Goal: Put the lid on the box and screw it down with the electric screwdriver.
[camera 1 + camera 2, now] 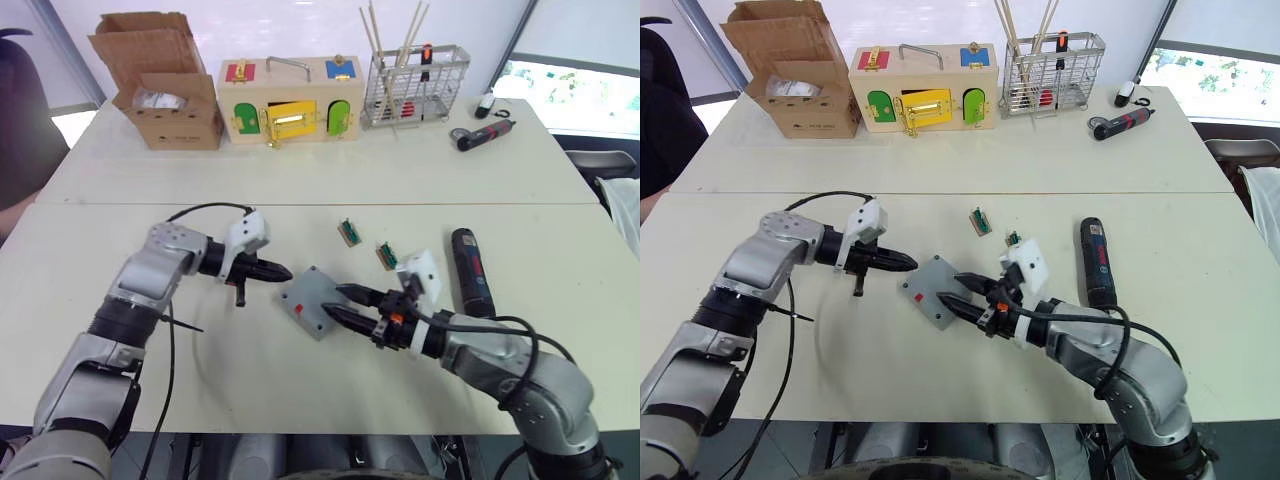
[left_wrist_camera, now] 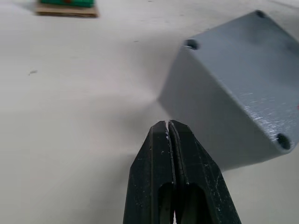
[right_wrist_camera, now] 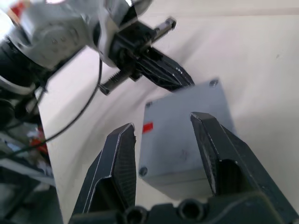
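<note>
Grey box [image 1: 313, 300] sits mid-table w/ lid [image 3: 184, 135] already on top, small red mark on the lid face. Right gripper [image 3: 163, 128] is partly open, fingers either side of the box's near corner, not clamped on it. Left gripper [image 1: 283, 271] is pinched tight, nothing in it, tip just beside the box's far-left edge. Black screwdriver [image 1: 470, 271] lies flat on table [image 1: 250, 380] right of the box, near right arm.
</note>
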